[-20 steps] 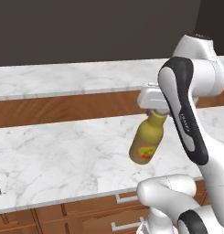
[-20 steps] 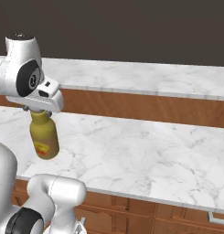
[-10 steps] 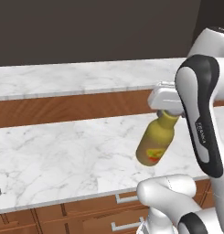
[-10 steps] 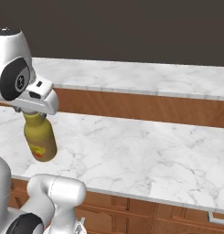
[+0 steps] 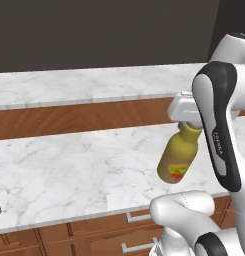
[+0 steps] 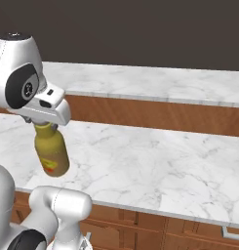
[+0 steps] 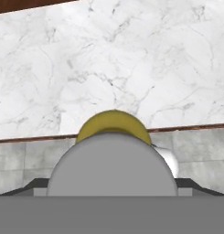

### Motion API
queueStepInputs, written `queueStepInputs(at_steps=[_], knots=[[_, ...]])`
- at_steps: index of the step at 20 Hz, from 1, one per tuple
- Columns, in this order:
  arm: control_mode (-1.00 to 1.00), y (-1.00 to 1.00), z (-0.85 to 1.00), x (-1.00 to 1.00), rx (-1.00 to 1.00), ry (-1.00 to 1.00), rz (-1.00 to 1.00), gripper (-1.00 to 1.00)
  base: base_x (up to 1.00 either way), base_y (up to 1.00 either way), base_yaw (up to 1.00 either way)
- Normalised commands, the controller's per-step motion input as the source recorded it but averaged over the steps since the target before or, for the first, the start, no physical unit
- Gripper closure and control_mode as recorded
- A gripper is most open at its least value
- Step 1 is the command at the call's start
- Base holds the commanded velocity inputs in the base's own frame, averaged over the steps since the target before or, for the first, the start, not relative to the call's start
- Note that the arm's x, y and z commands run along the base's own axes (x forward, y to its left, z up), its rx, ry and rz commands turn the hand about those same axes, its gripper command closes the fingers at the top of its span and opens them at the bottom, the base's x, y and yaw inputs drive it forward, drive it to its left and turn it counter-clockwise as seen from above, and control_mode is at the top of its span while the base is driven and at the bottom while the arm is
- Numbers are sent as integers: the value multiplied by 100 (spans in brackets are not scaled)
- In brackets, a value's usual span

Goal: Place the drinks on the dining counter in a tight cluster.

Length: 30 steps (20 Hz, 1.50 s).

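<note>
Two marble counters point(image 5: 69, 170), brown wood between; dark wall point(image 5: 94, 30) behind.

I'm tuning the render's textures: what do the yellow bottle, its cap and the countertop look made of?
Yellow bottle: smooth matte mustard body, probably plastic, with a printed red-yellow label. Cap: plain flat grey, plastic or metal, hard to tell. Countertop: polished white marble, going by its grey veins. The pincer holds the bottle by its neck.

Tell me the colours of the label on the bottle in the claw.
Red and yellow label, clearest in the left base view.
</note>
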Motion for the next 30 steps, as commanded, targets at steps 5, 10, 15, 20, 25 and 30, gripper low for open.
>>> queueStepInputs(at_steps=[5, 10, 15, 20, 25, 30], knots=[[-100, 0, -13, 11, 0, 0, 0, 100, 0, 0, 0], [-100, 0, 0, 0, 0, 0, 0, 100, 0, 0, 0], [100, 0, 0, -1, 0, 0, 0, 100, -38, 0, 0], [100, 0, 0, 0, 0, 0, 0, 100, -98, -5, -1], [100, 0, 0, 0, 0, 0, 0, 100, -100, 9, 0], [100, 0, 0, 0, 0, 0, 0, 100, -97, 45, 33]])
